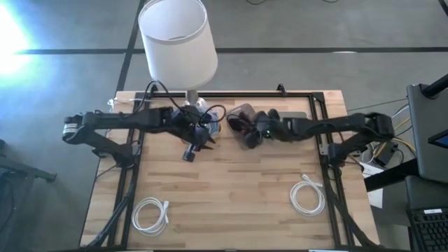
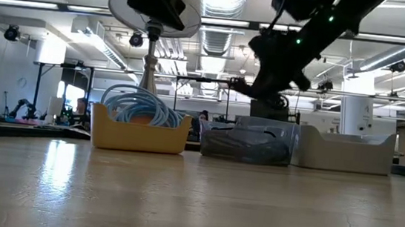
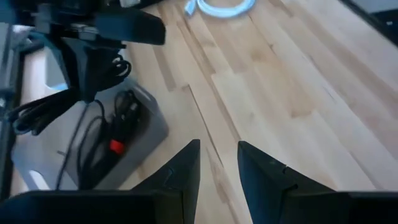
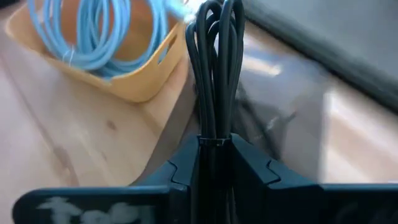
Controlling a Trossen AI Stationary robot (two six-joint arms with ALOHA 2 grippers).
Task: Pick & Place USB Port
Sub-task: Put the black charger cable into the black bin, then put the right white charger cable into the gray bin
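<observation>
your right gripper (image 4: 214,163) is clenched on the black cable bundle (image 4: 214,68) above the clear bin (image 2: 248,142), left gripper (image 3: 217,163) released and empty; next, carry it clear to the table (image 1: 238,189).

My right pincer (image 4: 214,163) is clamped tight, fingers pinched together, arm stretched in from the side. Left pincer (image 3: 217,163) hangs nearby, fingers slightly apart, holding nothing.

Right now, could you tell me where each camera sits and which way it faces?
High: overhead, straight down; both arms over the table.
Low: tabletop height, level toward the yellow bin; arms above.
Left wrist: past its open fingers at the wood.
Right wrist: fingers shut on the black cable.
Shared: right wrist and low views both show the yellow bin.
</observation>
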